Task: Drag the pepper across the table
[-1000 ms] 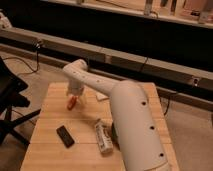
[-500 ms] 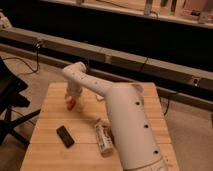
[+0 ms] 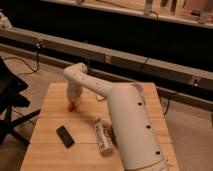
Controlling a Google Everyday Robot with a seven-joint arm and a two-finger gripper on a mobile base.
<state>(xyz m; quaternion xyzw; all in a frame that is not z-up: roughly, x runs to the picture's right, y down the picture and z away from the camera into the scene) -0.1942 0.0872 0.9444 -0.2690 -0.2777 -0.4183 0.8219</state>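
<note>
The pepper (image 3: 72, 105) is a small orange-red item on the light wooden table (image 3: 50, 150), at its left middle, partly covered by the arm's end. My gripper (image 3: 73, 99) hangs from the white arm (image 3: 127, 125) and points down right over the pepper, touching or nearly touching it. The arm reaches from the lower right across the table to the far left.
A black phone-like slab (image 3: 65, 136) lies at the front left of the table. A white bottle (image 3: 103, 138) lies on its side next to the arm. A black chair (image 3: 10, 100) stands off the table's left edge. Cables and a dark ledge run behind.
The arm and gripper have shifted slightly with the pepper under them, moving a little toward the table's left middle.
</note>
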